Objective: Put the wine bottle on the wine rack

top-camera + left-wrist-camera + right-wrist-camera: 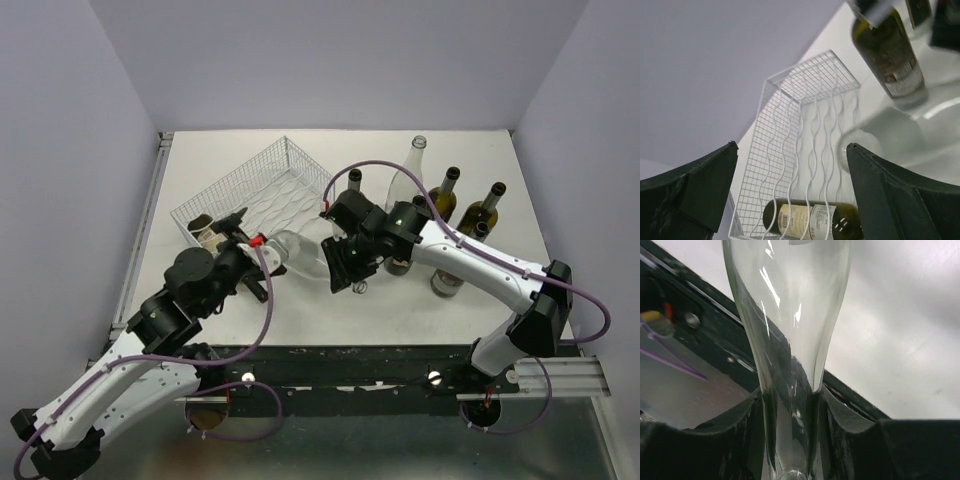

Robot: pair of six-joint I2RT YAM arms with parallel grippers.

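The wine bottle is clear glass and lies tilted low over the table, base toward the left arm. My right gripper is shut on its neck, and its body widens away from the jaws. The wine rack, a white wire tray with a wavy bottom, sits at the back left. A dark labelled bottle lies in its near end. My left gripper stands open by the rack's near corner, next to the clear bottle's base, with nothing between its fingers.
Several upright bottles stand at the back right: a clear one and dark ones. Dark labelled bottles show in the left wrist view. The table's black front edge runs behind the right gripper.
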